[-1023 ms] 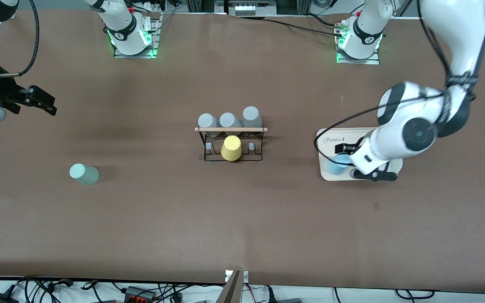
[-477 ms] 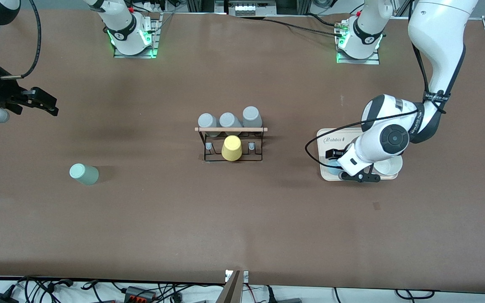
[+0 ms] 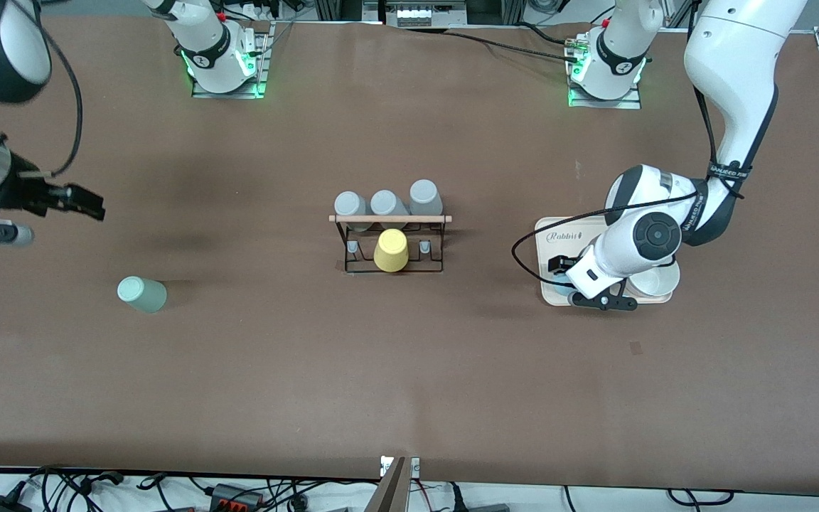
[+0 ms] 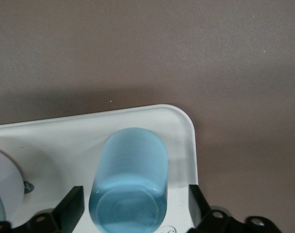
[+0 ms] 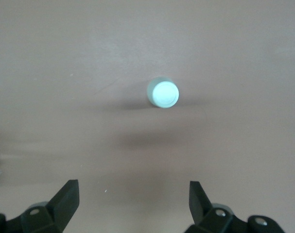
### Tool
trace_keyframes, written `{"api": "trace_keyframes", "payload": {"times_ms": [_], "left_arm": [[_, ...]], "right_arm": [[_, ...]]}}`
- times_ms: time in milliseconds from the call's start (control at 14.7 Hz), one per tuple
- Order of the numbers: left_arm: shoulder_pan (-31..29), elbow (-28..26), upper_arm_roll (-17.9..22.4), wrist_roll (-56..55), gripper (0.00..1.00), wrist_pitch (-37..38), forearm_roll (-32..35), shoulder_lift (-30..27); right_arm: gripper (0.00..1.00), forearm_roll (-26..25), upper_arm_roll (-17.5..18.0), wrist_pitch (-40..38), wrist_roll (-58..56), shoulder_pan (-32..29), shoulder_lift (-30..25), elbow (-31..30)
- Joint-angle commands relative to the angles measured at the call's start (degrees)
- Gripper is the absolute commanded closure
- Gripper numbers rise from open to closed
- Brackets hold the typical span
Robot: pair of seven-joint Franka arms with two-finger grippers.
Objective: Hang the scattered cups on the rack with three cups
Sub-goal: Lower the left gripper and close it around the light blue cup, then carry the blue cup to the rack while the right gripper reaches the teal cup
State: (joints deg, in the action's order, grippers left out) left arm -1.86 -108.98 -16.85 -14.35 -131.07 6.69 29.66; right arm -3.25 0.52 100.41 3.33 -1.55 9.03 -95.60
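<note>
We see the left gripper [image 3: 571,283] low over the tray [image 3: 550,235] near the left arm's end of the bench, its fingers [image 4: 73,206] spread wide on either side of the blue cup [image 4: 130,180], which stands upside down in a tray corner, not yet clamped. The right gripper [image 3: 81,203] hangs in the air near the right arm's end, fingers [image 5: 64,199] wide apart and empty. The green cup [image 3: 141,294] stands upside down on the bench at that end. The rack [image 3: 390,242] sits mid-bench, carrying a yellow cup [image 3: 390,250], with three grey cups [image 3: 385,203] hung on its upper row.
</note>
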Motion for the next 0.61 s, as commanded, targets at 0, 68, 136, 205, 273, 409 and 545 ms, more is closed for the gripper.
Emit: {"api": "trace_keyframes", "payload": {"times_ms": [0, 68, 136, 205, 273, 409, 545], "left_arm": [[0.1, -0.97, 0.15, 0.02, 0.89, -1.04, 1.31, -0.92], [0.1, -0.8, 0.06, 0.02, 0.99, -0.51, 1.31, -1.18], [0.1, -0.62, -0.12, -0.06, 0.99, 0.02, 1.31, -1.71], [-0.07, 0.08, -0.2, -0.59, 0.99, 0.89, 1.22, -2.06], [-0.07, 1.47, -0.29, -0.76, 0.99, 2.55, 1.13, -2.32], [0.27, 6.91, -0.56, -1.55, 0.99, 9.47, 0.26, -2.33], [2.46, 12.1, -2.56, -4.71, 0.99, 15.64, -0.19, -2.33]], "right_arm": [[0.0, -0.79, 0.27, 4.15, -2.26, -1.35, 5.28, 0.59], [0.0, -0.79, 0.27, 6.52, -3.58, -1.79, 7.39, 0.59], [0.0, -0.79, 0.27, 8.46, -4.72, -2.4, 9.24, 0.59], [0.0, -0.79, 0.27, 10.31, -5.69, -2.93, 11.17, 0.59], [0.0, -0.88, 0.27, 11.98, -6.57, -3.46, 13.1, 0.59], [0.0, -0.88, 0.27, 15.06, -9.02, -4.42, 16.45, 0.42], [0.0, -0.88, 0.27, 18.39, -10.88, -5.48, 18.21, -0.98]]}}
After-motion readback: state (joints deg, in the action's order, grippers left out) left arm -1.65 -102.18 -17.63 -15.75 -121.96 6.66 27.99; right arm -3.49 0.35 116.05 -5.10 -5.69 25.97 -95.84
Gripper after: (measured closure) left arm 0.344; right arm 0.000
